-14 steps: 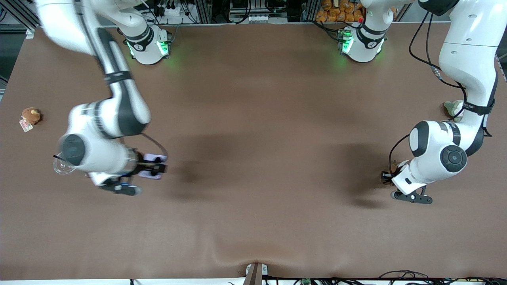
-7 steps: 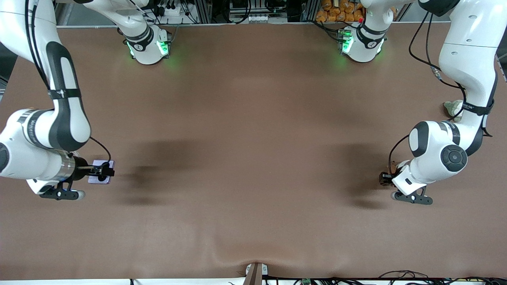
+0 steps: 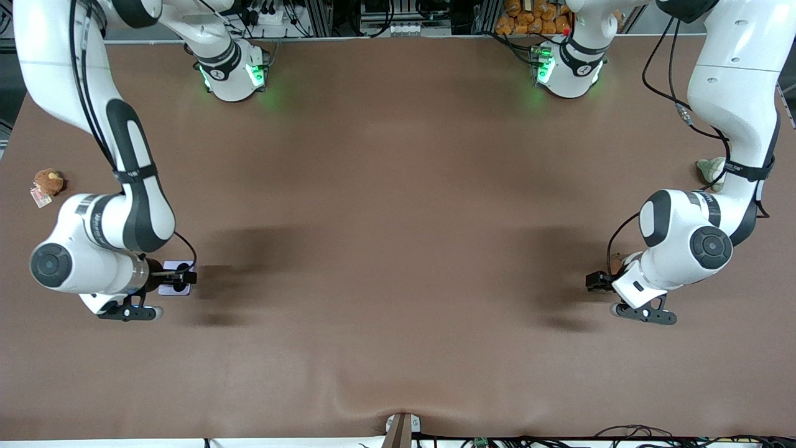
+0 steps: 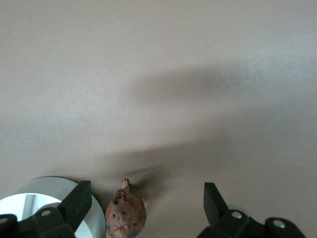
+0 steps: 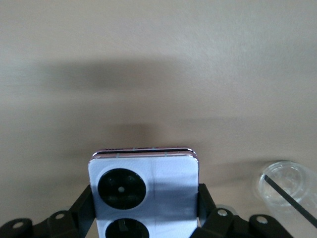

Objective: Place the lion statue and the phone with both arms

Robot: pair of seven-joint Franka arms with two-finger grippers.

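- Your right hand (image 3: pixel 180 278) grips the phone (image 3: pixel 171 285) between its fingers, near the counter's (image 3: pixel 398 186) edge at the right arm's end; the right wrist view shows the lavender case (image 5: pixel 143 191) clamped from both sides, camera circles facing up.
- Whether the phone rests on the counter or hangs just above it, you cannot tell.
- Your left hand (image 4: pixel 143 206) is spread wide, with the lion statue (image 4: pixel 126 213) standing between the fingers, touched by neither.
- In the front view the lion statue (image 3: pixel 615 265) sits on the counter near the left arm's end, mostly hidden by the wrist.
- Judged from this, the lion looks placed or not yet grasped; the phone's release is left.
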